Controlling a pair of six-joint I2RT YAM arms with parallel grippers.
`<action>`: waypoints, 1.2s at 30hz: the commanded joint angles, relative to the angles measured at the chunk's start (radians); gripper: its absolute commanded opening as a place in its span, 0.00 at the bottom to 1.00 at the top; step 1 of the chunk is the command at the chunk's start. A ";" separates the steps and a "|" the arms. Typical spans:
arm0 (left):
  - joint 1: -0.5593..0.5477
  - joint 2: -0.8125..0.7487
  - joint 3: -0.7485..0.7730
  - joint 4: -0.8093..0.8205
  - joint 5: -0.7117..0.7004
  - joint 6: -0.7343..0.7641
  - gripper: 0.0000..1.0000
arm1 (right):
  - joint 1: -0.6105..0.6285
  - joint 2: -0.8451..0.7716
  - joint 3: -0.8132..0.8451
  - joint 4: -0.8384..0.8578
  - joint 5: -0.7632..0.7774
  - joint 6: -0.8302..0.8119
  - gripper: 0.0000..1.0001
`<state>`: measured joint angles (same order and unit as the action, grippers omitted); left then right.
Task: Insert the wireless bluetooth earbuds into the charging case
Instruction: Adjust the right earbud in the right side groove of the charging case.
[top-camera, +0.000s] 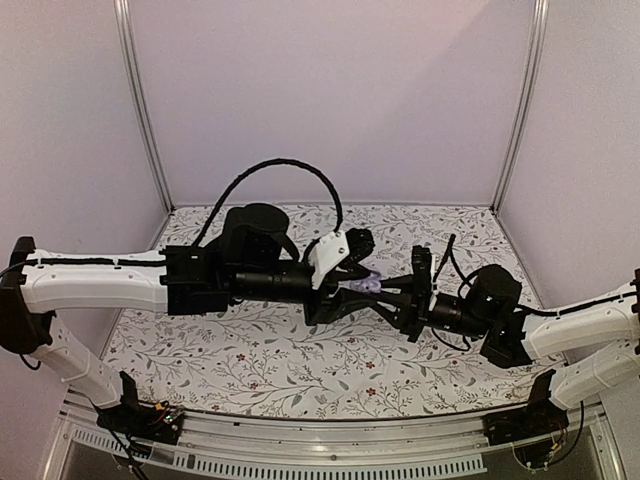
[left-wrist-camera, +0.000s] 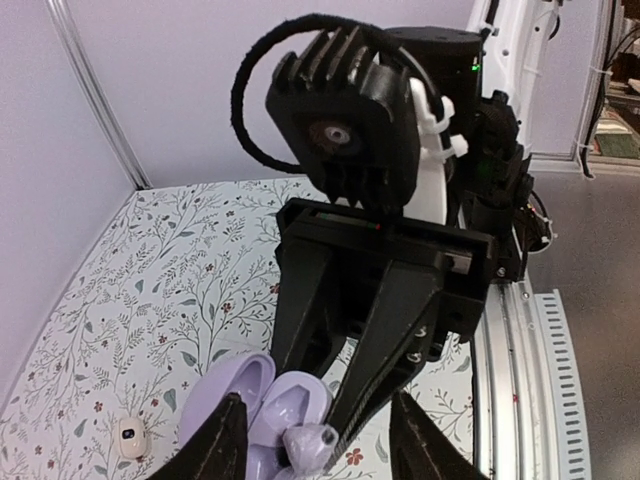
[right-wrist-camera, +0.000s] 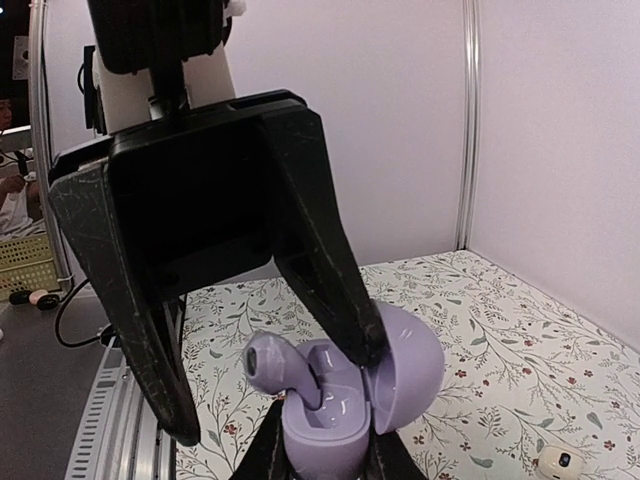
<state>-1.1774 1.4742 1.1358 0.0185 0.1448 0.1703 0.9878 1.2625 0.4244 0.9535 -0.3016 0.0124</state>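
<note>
My right gripper (right-wrist-camera: 325, 455) is shut on the base of the open purple charging case (right-wrist-camera: 345, 420) and holds it above the table. The lid (right-wrist-camera: 410, 360) is swung back. A purple earbud (right-wrist-camera: 275, 365) sits stem-down in the case, its head sticking up and tilted. My left gripper (left-wrist-camera: 322, 445) is open and straddles the case and the earbud (left-wrist-camera: 310, 440). One of its fingers (right-wrist-camera: 335, 280) rests against the inside of the lid. A tiny pale block (left-wrist-camera: 130, 435) lies on the table; it also shows in the right wrist view (right-wrist-camera: 560, 460). In the top view both grippers meet at the case (top-camera: 368, 283).
A floral cloth (top-camera: 280, 360) covers the table. Pale walls with metal posts (top-camera: 140, 110) close it in on three sides. A slotted metal rail (top-camera: 300, 460) runs along the near edge.
</note>
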 joint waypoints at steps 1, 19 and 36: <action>-0.018 -0.006 -0.005 0.024 -0.002 0.027 0.50 | 0.004 0.011 0.012 0.052 -0.022 0.043 0.00; -0.018 -0.161 -0.054 -0.035 0.041 0.168 0.70 | -0.007 -0.023 -0.016 0.028 -0.093 0.062 0.00; -0.015 -0.118 0.043 -0.242 0.179 0.225 0.86 | -0.009 -0.055 0.021 -0.114 -0.331 0.021 0.00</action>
<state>-1.1893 1.3308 1.1481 -0.2104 0.2878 0.4030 0.9852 1.2182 0.4175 0.8783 -0.5865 0.0536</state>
